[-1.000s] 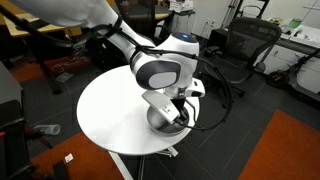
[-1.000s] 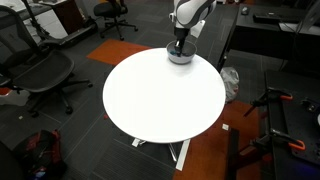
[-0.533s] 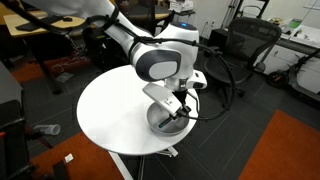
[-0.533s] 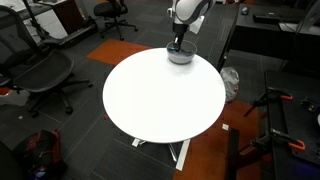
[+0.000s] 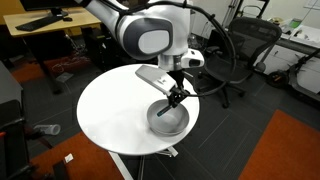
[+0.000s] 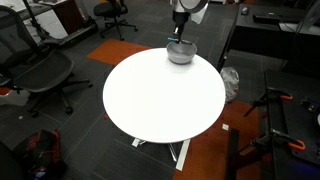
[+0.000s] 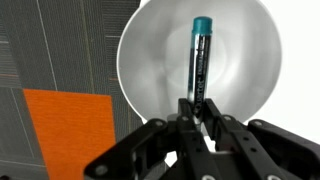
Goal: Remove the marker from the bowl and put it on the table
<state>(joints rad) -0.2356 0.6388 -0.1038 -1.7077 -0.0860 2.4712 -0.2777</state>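
My gripper (image 7: 197, 112) is shut on the dark end of the teal-blue marker (image 7: 201, 55), which points away from me over the grey bowl (image 7: 140, 55). In both exterior views the gripper (image 5: 176, 98) (image 6: 180, 37) hangs just above the bowl (image 5: 166, 124) (image 6: 180, 54), with the marker lifted off its bottom. The bowl stands near the edge of the round white table (image 5: 110, 110) (image 6: 160, 100).
Office chairs (image 6: 40, 70) (image 5: 240, 45) stand around the table, and a wooden desk (image 5: 50, 25) is behind it. Grey carpet and an orange floor patch (image 7: 65, 130) lie below the table's edge next to the bowl.
The arm has risen from down in the bowl to above it, and the marker has come up with the gripper.
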